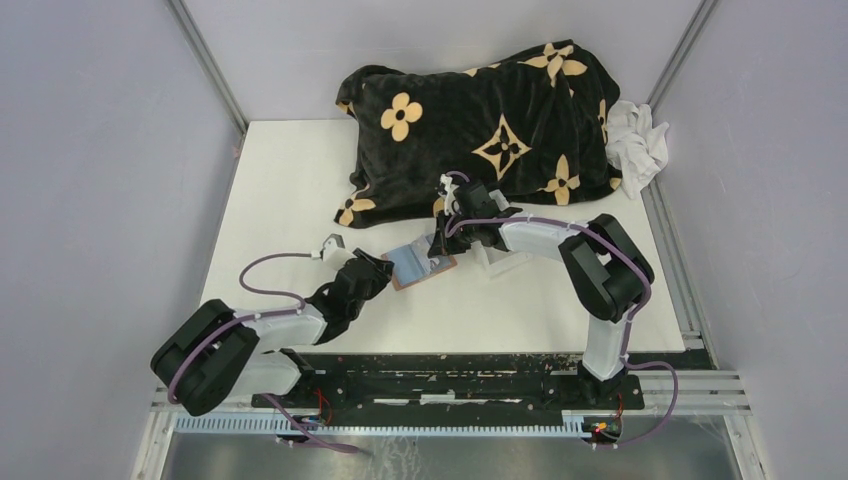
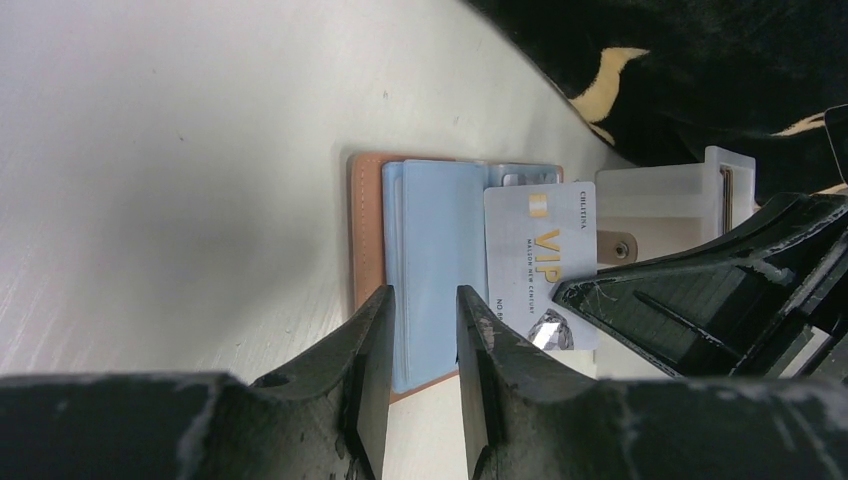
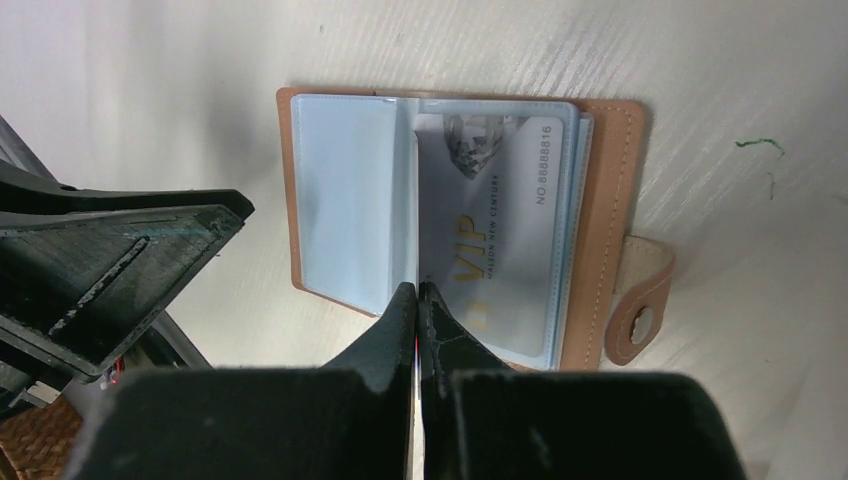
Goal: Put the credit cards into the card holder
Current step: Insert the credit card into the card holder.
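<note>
1. We see the holder (image 3: 605,220) lying open and flat on the white table (image 1: 290,180), in front of a black blanket (image 1: 480,110) patterned with tan flowers. A white cloth (image 1: 638,145) is bunched at the blanket's right end.
2. The holder is tan leather outside with pale blue sleeves (image 3: 345,200) inside. A strap (image 3: 650,270) with a snap hole sticks out from one side.
3. The right gripper holds one silver card (image 3: 500,250), marked VIP, upright, and another lies face up over the strap-side half of the holder, among the sleeves. We cannot tell whether it sits inside a sleeve or only rests on one.
4. The right gripper (image 3: 417,292) hangs over the holder with its fingers pressed tight together. Their tips pinch the upright card near the fold.
5. The left gripper (image 2: 425,295) sits low at the holder's opposite side, the side without the strap. Its jaws stand partly apart, and blue sleeve shows through the gap. We see nothing clamped between them, and we cannot tell whether the tips touch the leather.
6. The two grippers face each other across the holder, near one another but apart.
7. A white tray (image 2: 660,195) stands just beyond the holder on the strap side, close to the blanket's edge.
</note>
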`<state>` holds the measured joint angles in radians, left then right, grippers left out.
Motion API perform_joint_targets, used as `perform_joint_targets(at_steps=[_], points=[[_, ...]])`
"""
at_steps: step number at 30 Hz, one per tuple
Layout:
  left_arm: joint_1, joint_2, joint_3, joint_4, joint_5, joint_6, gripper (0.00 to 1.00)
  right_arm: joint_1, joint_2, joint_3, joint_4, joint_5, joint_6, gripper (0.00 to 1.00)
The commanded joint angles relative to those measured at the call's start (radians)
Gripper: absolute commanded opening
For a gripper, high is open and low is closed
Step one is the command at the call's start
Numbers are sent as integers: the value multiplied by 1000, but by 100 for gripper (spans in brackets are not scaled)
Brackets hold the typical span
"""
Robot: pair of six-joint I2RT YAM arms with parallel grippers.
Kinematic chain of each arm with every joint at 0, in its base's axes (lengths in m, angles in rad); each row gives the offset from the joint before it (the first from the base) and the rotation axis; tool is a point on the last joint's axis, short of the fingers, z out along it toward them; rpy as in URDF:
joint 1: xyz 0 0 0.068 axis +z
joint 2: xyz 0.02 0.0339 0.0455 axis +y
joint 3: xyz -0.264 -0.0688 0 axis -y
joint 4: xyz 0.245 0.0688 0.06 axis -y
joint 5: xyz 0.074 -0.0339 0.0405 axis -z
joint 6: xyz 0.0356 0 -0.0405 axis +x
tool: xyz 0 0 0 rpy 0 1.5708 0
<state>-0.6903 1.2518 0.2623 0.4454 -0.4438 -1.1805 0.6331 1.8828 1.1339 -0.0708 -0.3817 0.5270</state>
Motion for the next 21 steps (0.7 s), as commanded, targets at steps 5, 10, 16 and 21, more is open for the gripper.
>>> perform_joint_targets(at_steps=[5,10,16,21], points=[[4,56,52,4,-20,41,34,5,17,55,27,4,-16,1],[3,80,55,4,-17,36,32,6,21,44,56,-17,5,1],[4,107,61,9,-13,36,32,5,29,23,104,-43,46,1],[3,126,61,22,-9,32,31,6,41,9,130,-51,65,1]])
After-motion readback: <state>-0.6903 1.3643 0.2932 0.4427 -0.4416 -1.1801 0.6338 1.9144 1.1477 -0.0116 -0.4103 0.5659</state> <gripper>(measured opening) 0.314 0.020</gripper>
